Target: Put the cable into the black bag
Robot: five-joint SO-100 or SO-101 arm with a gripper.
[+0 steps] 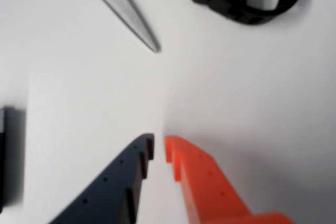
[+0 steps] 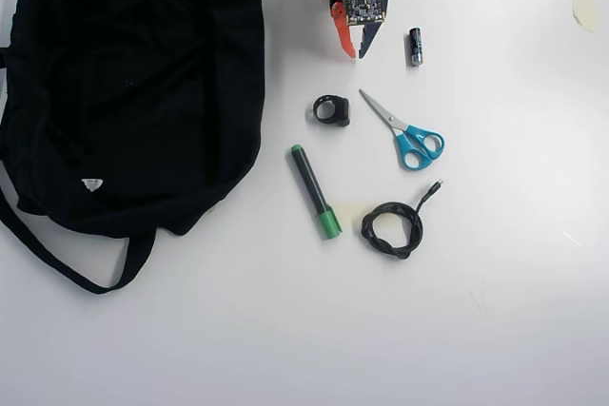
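Your cable (image 2: 392,229) lies on the white worktop (image 2: 495,330) as a small round coil, with its short tail and plug running up and to the right in the overhead view. Nothing touches it. Just to its left lies the marker (image 2: 314,191) with its green cap toward the cable, and above it sit the blue-handled scissors (image 2: 407,132), blades pointing up-left. The small black ring piece (image 2: 332,109) rests between the marker's top end and the scissor tips. The black bag (image 2: 133,83) fills the left side of that view, well apart from the cable, its strap looping out below it. Your gripper (image 2: 356,50) hangs near the top edge, above the ring piece and far from the cable, holding nothing; in the wrist view its dark and orange fingers stand with only a narrow gap between the tips (image 1: 159,148). A small battery (image 2: 416,47) lies just right of the gripper.
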